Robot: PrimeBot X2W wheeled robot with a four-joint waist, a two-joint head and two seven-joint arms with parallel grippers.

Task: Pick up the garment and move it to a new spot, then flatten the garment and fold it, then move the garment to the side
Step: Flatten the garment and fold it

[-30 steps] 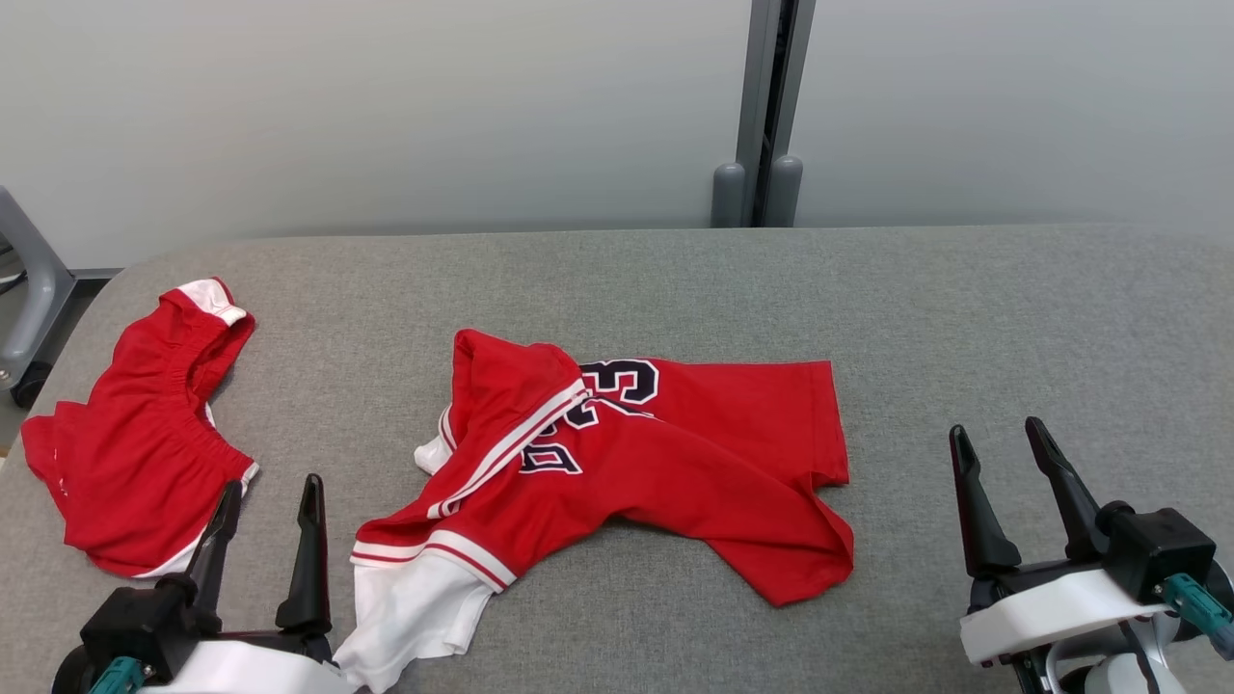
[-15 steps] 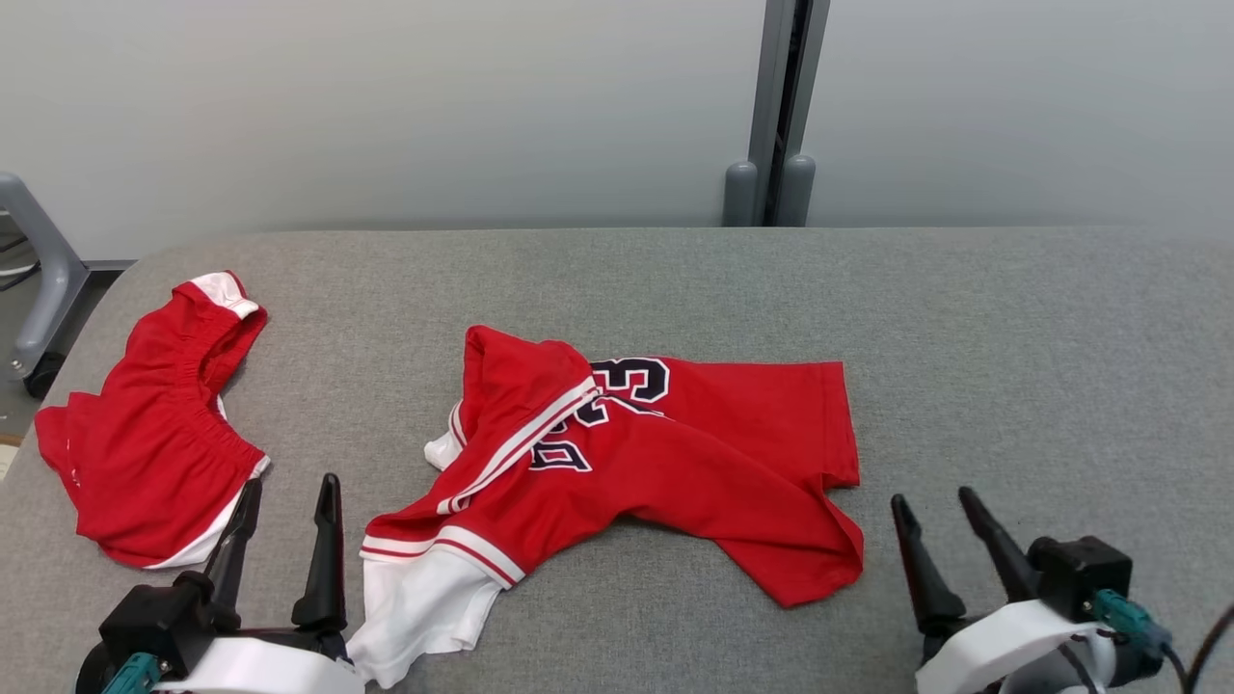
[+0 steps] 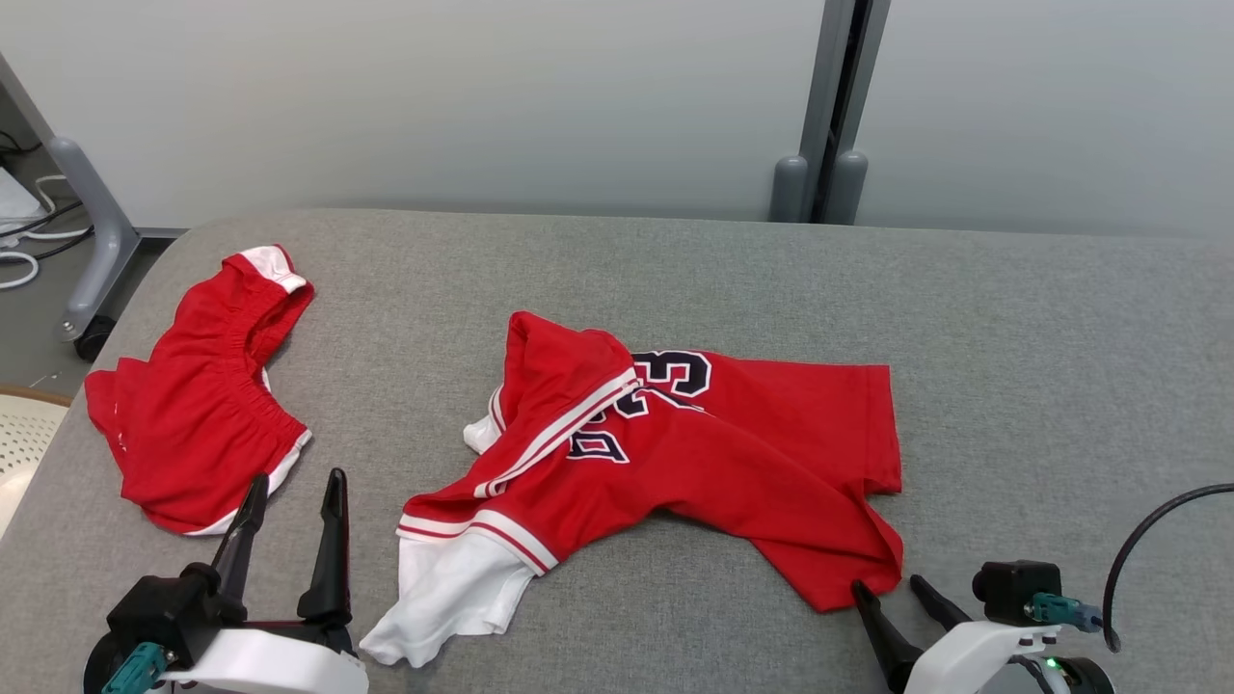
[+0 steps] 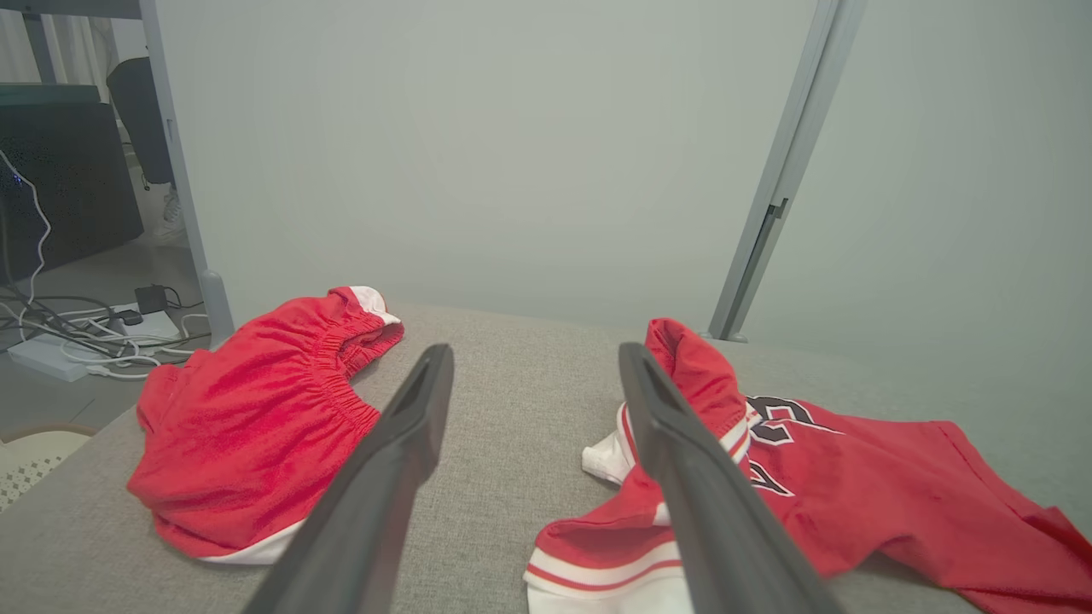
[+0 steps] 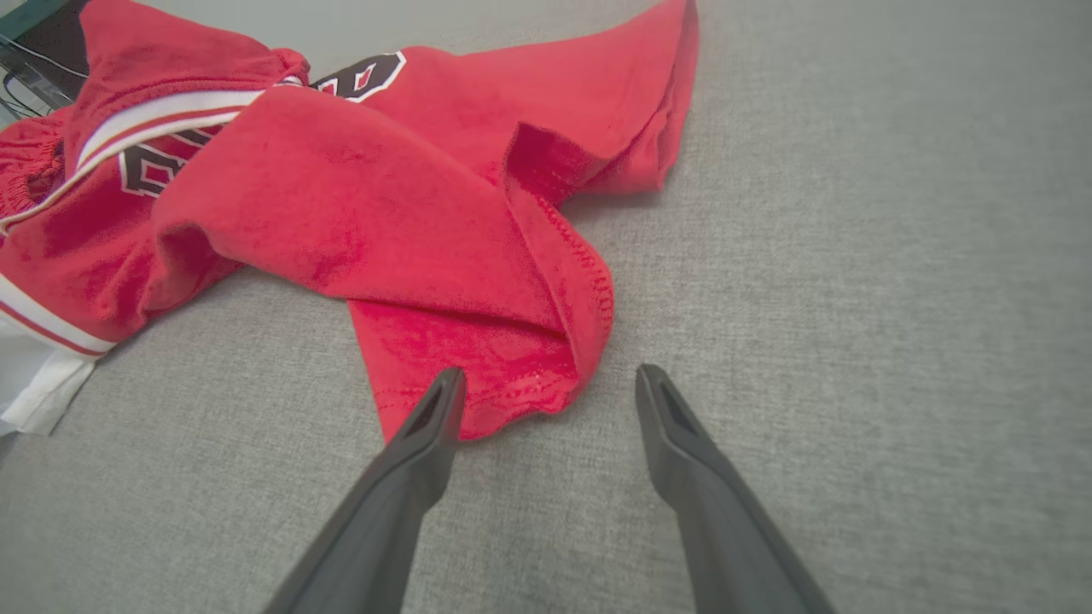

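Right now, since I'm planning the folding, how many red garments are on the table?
2: red shorts lie at the left of the table, and a red jersey lies crumpled in the middle. Something under the jersey's folds could be hidden.

The jersey (image 3: pixel 733 463) is red, with white bands lined in red, dark numerals outlined in white, and a plain white sleeve end. The shorts (image 3: pixel 193 414) are the same red with white trim. The table (image 3: pixel 1060 337) is mottled grey, the wall (image 3: pixel 482 96) pale grey. My fingers (image 3: pixel 331 540) are black.
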